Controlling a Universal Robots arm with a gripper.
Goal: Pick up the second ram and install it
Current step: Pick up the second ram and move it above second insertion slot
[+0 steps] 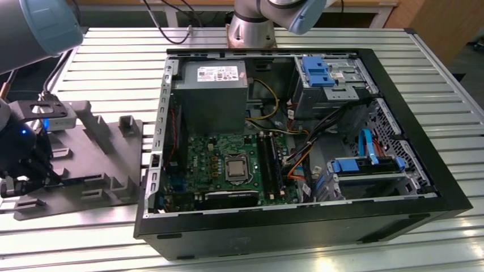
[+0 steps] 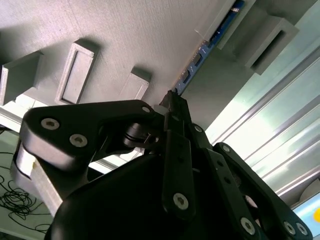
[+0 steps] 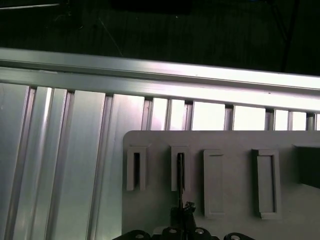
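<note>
Exterior view, slatted metal table (image 1: 113,62), grey tray (image 1: 98,141) under gripper (image 1: 29,181), open computer case (image 1: 302,226).

We see a ribbed aluminium tabletop (image 1: 113,56) gleaming under bright light, with wooden furniture (image 1: 446,28) beyond its far edge.

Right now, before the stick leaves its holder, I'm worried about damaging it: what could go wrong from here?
1. The hand seems to pinch the second ram near one end rather than at its middle, so the stick may tilt or slip if lifted.
2. The stick stands in a narrow slot of the grey holder tray; a pull that is off-line may jam it against the slot walls.
</note>
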